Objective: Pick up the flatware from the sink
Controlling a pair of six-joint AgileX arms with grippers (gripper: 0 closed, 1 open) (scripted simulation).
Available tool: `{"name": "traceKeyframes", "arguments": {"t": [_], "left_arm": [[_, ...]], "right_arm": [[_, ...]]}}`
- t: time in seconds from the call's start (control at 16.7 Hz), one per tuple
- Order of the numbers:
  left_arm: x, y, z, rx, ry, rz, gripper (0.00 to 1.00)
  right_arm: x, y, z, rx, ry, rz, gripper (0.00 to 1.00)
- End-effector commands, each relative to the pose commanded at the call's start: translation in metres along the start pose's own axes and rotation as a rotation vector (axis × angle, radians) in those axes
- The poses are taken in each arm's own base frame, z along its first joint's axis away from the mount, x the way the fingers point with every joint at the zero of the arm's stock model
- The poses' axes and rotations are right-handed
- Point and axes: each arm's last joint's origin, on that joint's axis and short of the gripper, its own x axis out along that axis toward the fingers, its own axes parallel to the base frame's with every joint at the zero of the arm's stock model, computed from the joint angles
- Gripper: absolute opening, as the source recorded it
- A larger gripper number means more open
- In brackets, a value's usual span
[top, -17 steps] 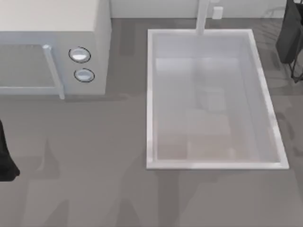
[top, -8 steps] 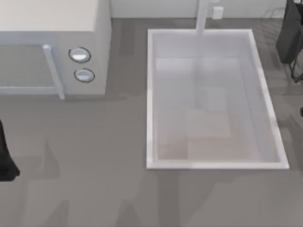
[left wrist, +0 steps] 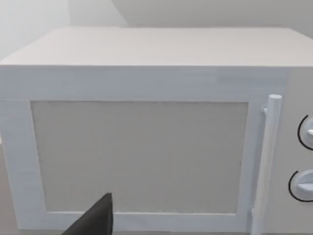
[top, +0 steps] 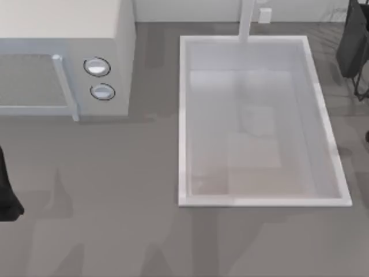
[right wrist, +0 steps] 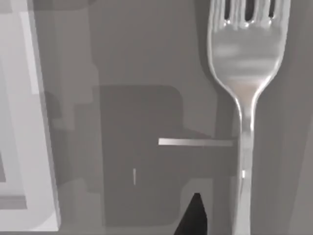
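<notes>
Top view: sink (top: 183, 115) basin holds no visible flatware | right wrist view: fork (right wrist: 247, 73) lies on grey desk (right wrist: 127, 73) beside sink rim | gripper states: cannot tell

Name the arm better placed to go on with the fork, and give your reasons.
Right. Its wrist view looks straight at the fork, close up, beside the sink rim. The left arm sits parked at the table's left edge, its wrist view facing the microwave.

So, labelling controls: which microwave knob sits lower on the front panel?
The lower knob, directly under the other knob and nearer the door handle's bottom end.
</notes>
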Motion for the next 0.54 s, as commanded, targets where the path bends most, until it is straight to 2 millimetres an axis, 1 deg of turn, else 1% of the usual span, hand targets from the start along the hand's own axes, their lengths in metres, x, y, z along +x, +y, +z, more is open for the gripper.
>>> {"name": "traceKeyframes", "arguments": {"t": [0.18, 0.24, 0.54], "left_arm": [[0.0000, 0.0000, 0.0000, 0.000, 0.000, 0.000, 1.00], [0.0000, 0.0000, 0.0000, 0.000, 0.000, 0.000, 1.00], [0.0000, 0.0000, 0.0000, 0.000, 0.000, 0.000, 1.00]], "right_arm": [[0.0000, 0.0000, 0.0000, 0.000, 0.000, 0.000, 0.98], [0.0000, 0.0000, 0.0000, 0.000, 0.000, 0.000, 1.00], [0.0000, 0.0000, 0.0000, 0.000, 0.000, 0.000, 1.00]]}}
